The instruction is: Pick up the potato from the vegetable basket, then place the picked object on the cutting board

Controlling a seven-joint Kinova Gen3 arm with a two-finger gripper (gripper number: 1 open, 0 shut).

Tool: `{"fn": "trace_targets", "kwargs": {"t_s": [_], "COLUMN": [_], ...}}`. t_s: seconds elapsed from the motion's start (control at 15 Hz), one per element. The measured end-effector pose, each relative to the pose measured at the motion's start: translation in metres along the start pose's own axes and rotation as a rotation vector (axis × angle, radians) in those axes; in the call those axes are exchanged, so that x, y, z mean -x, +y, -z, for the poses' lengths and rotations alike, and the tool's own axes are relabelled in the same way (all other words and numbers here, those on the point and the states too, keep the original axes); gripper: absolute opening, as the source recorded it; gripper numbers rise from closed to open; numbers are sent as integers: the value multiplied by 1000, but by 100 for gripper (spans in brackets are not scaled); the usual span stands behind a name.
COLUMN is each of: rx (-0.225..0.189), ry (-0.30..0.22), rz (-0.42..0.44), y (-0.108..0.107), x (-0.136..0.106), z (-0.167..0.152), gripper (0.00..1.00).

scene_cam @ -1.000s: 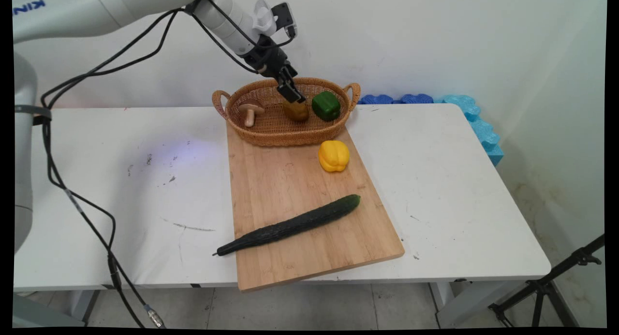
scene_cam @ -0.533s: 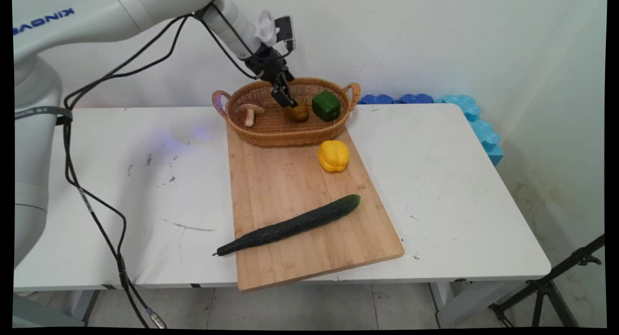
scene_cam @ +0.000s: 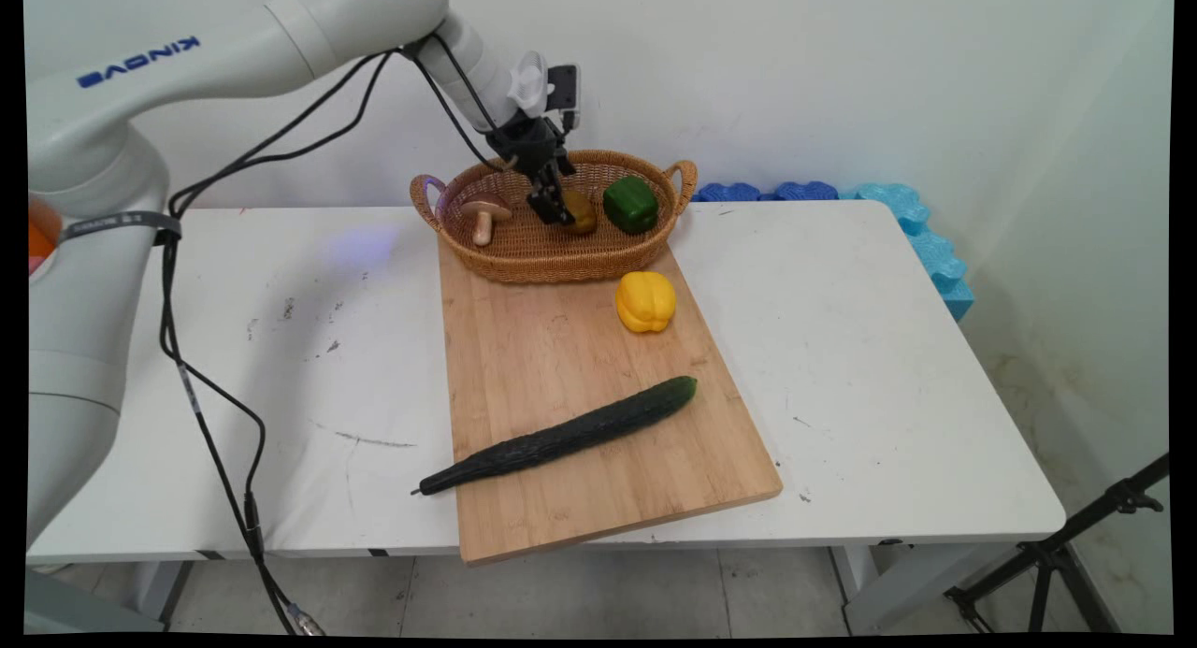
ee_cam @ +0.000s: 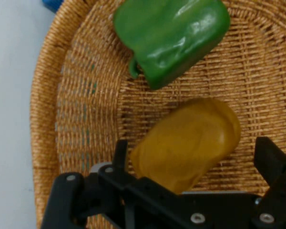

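Overhead first, looking down across the white bench (scene_cam: 842, 349): reaching into the oval woven wicker basket (scene_cam: 524, 255) at the far end, with the black two-finger claw (scene_cam: 558, 214) tipped down at the brownish-yellow potato-shaped vegetable (scene_cam: 581, 211). Sitting left of it in the same basket, a brown mushroom (scene_cam: 484, 216); sitting right of it, a glossy green bell pepper (scene_cam: 629, 204). Lying nearer on the pale bamboo cutting board (scene_cam: 580, 414), a yellow bell pepper (scene_cam: 645, 301) just in front of the basket and a long dark green cucumber (scene_cam: 561, 435) slanting across, its thin tail overhanging the board's left edge. Trailing black cables (scene_cam: 215, 424) down over the bench's left side.

Switching to the hand view: spreading wide, the claw (ee_cam: 195, 167) holding nothing, its fingers (ee_cam: 120, 155) bracketing the potato-shaped vegetable (ee_cam: 186, 143) with a gap on the right side. Crowding close behind, the green bell pepper (ee_cam: 174, 36), nearly touching it. Judging the risks: squeezing a smooth rounded body off-centre, probably squirting it out sideways; nudging the pepper, or snagging a fingertip on the basket's weave (ee_cam: 86, 114) and dragging the basket.
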Motion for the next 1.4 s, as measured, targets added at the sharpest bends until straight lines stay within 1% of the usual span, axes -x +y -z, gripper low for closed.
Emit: {"fn": "trace_targets", "kwargs": {"t_s": [0.2,0.6,0.67,1.07,1.4], "rx": [13,29,31,35,20], "ry": [-12,-26,-27,-30,-25], "rz": [-36,-74,-78,-95,-94], "y": [-3,-4,-4,-2,3], "x": [-1,-2,-2,-4,-7], "z": [-14,-31,-33,-34,-20], "gripper": [100,100,0,0,0]}}
